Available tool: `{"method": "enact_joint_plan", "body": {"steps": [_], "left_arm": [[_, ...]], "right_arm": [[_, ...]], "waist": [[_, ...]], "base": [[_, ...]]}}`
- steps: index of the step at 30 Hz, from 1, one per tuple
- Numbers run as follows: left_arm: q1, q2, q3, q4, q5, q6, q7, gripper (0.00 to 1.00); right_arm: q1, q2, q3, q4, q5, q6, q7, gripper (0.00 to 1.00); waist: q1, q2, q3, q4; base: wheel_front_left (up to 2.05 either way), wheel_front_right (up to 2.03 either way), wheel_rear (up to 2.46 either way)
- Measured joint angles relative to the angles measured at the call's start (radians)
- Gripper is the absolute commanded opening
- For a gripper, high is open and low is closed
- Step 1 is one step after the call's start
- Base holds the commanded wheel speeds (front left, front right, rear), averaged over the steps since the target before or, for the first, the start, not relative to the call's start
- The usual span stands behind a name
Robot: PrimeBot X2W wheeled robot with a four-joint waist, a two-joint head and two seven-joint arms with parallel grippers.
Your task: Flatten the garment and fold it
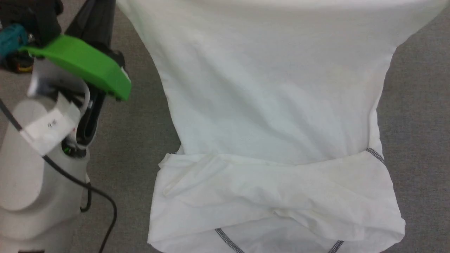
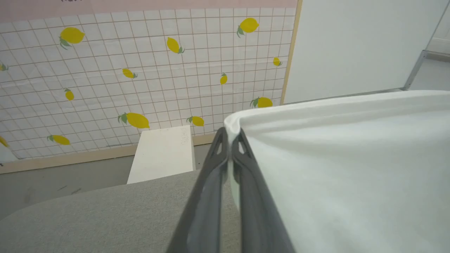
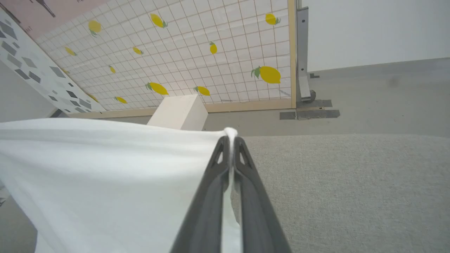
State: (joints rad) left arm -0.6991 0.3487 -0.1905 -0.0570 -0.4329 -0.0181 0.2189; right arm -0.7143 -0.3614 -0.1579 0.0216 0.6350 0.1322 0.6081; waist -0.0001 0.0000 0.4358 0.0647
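The garment (image 1: 274,105), a thin white shirt, hangs stretched from the top of the head view down to the grey surface. Its lower part lies folded over in a wrinkled band (image 1: 281,196), with dark contrast stitching (image 1: 375,154) at the edges. In the left wrist view my left gripper (image 2: 230,135) is shut on a top corner of the garment (image 2: 351,168), which spreads away to the right. My right gripper (image 3: 230,140) is shut on the other corner, and the garment (image 3: 105,168) spreads to its left. The patch is hidden.
A grey cloth-covered table (image 1: 418,140) lies under the shirt. My pale left arm with a green cover (image 1: 81,65) and a black cable stands at the left. A white box (image 2: 161,154) sits on the floor before a lemon-patterned tiled wall (image 2: 140,70).
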Motion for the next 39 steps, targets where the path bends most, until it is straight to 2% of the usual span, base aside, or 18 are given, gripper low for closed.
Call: {"method": "enact_joint_plan", "body": {"steps": [8, 13, 18, 22, 25, 29, 36, 39], "left_arm": [[0.371, 0.036, -0.025, -0.270, -0.025, 0.002, -0.010, 0.00], [0.581, 0.058, -0.074, -0.337, -0.011, 0.002, -0.034, 0.00], [0.779, 0.004, -0.079, -0.349, -0.054, 0.047, -0.110, 0.00], [0.912, -0.018, -0.081, -0.341, -0.078, 0.065, -0.172, 0.00], [0.985, -0.046, -0.061, -0.338, -0.115, 0.081, -0.219, 0.00], [1.065, -0.051, -0.046, -0.340, -0.168, 0.079, -0.238, 0.00], [1.149, 0.007, -0.119, -0.270, -0.159, 0.054, -0.141, 0.00], [1.152, 0.025, -0.157, -0.221, -0.138, 0.053, -0.097, 0.00]], "right_arm": [[0.326, 0.065, -0.072, -0.245, 0.055, 0.000, 0.051, 0.00], [0.531, 0.127, -0.114, -0.366, 0.071, 0.000, 0.080, 0.00], [0.705, 0.200, -0.164, -0.448, 0.106, 0.000, 0.084, 0.00], [0.839, 0.259, -0.197, -0.474, 0.147, 0.000, 0.076, 0.00], [0.928, 0.281, -0.204, -0.477, 0.167, 0.000, 0.062, 0.00], [1.037, 0.291, -0.192, -0.477, 0.187, 0.000, 0.050, 0.00], [1.142, 0.283, -0.105, -0.455, 0.201, 0.000, 0.040, 0.00], [1.162, 0.245, -0.072, -0.424, 0.182, 0.000, 0.023, 0.00]], "waist": [[0.0000, 0.0000, -0.138, -0.007], [-0.0001, 0.0000, -0.206, -0.005], [-0.0001, 0.0000, -0.244, -0.005], [-0.0001, 0.0000, -0.250, -0.011], [-0.0001, 0.0000, -0.252, -0.019], [-0.0001, 0.0000, -0.255, -0.026], [-0.0001, 0.0000, -0.260, -0.042], [0.0000, 0.0000, -0.265, -0.047]], "base": [[0.00, 0.00, 0.00], [0.00, 0.00, 0.00], [0.00, 0.00, 0.00], [0.00, 0.00, 0.00], [0.00, 0.00, 0.00], [0.00, 0.00, 0.00], [0.00, 0.00, 0.00], [0.00, 0.00, 0.00]]}}
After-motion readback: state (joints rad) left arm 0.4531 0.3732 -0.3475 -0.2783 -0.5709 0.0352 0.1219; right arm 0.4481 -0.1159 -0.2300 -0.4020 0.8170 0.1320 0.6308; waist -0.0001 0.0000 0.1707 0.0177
